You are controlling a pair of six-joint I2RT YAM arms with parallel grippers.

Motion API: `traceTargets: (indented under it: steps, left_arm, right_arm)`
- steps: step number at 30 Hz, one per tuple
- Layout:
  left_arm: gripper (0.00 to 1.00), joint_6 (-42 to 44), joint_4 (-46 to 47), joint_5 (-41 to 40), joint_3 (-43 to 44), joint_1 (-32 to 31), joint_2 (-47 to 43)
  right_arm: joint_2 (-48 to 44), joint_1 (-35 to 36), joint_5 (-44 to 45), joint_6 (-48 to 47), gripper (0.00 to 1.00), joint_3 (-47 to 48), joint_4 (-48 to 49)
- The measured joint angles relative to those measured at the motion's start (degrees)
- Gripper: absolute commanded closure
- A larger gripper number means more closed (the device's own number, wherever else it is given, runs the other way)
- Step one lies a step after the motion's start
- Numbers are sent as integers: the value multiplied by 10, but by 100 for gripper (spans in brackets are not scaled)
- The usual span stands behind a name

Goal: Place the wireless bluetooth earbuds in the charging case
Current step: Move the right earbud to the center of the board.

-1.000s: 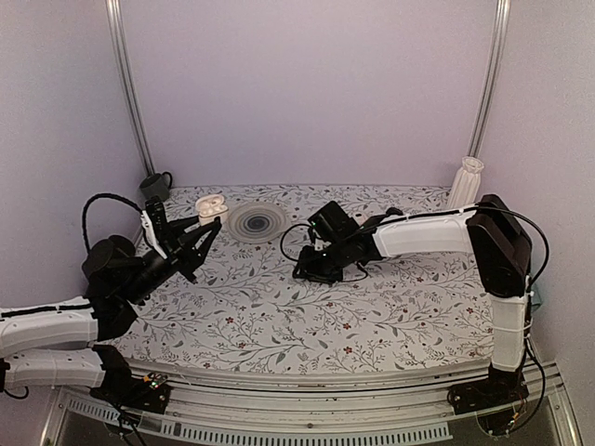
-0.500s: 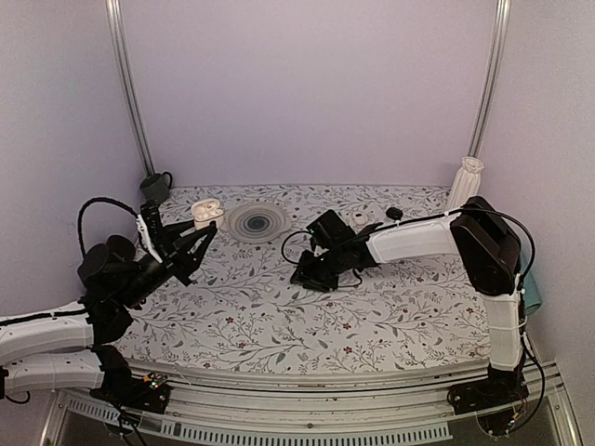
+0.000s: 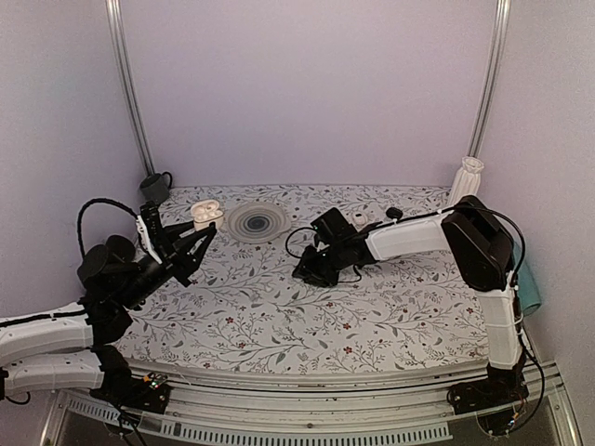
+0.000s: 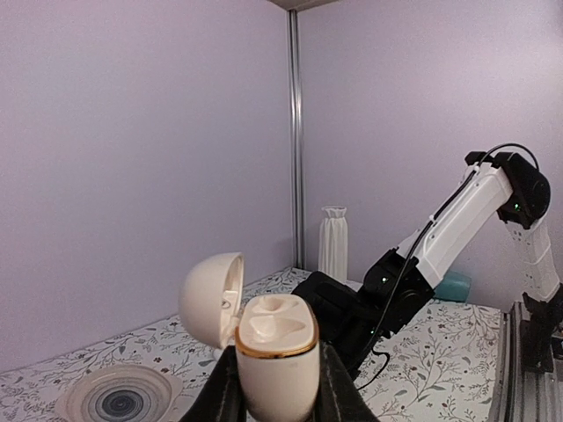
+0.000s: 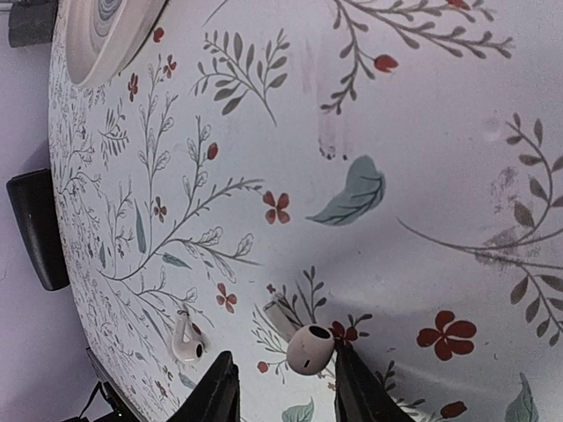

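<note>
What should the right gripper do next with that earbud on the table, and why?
Probably close the right gripper on the earbud: it lies on the table between its open jaws, and the left gripper holds the charging case with its lid open.

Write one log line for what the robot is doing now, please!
left gripper: shut on charging case, lid open | right gripper: open, straddling one earbud on table | other earbud: lying nearby

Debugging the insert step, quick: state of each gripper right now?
Left gripper: shut on the case, lid open.
Right gripper: open, jaws either side of an earbud on the table, not gripping it.
</note>
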Motion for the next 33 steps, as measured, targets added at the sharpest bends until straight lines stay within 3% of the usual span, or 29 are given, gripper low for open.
traceTargets:
  steps: [12, 33]
  left_arm:
    - [100, 0, -12, 0, 0, 0, 0]
    - [100, -3, -17, 1, 0, 0, 19]
  right_arm:
    - [50, -1, 1, -30, 62, 82, -23]
    - [80, 26, 94, -213, 65, 199, -176]
